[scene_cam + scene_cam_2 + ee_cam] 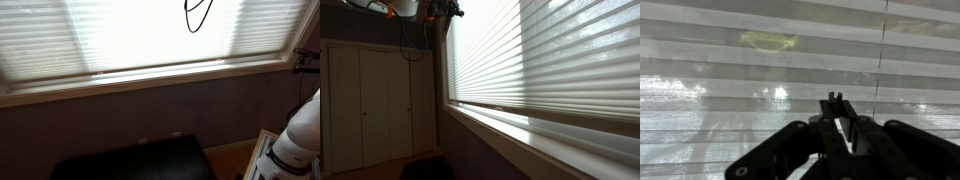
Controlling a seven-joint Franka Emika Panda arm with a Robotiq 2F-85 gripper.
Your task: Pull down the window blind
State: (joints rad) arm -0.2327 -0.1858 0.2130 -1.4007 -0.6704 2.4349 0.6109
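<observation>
Blind-pulling job, and the only window blind [150, 40] on show is a pale pleated one spanning the whole window; no other shade turns up anywhere. In an exterior view it hangs nearly down to the sill [60, 93], strongly backlit, with its bottom rail [190, 66] just above the ledge. A dark loop [198, 15] of cord or cable dangles in front of it near the top; hard to say which. The white robot arm [297, 140] sits low at the frame edge, and the grey wall [120, 115] runs under the window.

Looking along the window in an exterior view, the gripper [444, 10] is way up at the top of the frame, close to the blind's upper end. It's too dark and small there to read. The closet doors [370, 100] are well apart from all this.

Wrist view: the fingers [837, 103] look slightly apart with something most likely between them, aimed at the pleats. A thin cord [883, 60] runs straight down just beside them.

Handling guess: the pleated fabric looks light, soft and easy to crush, so pinching the pleats seems a bad idea. The rail looks like the stiff part, and it or the cord would be the place to grab. The cord is skinny and probably slips.
</observation>
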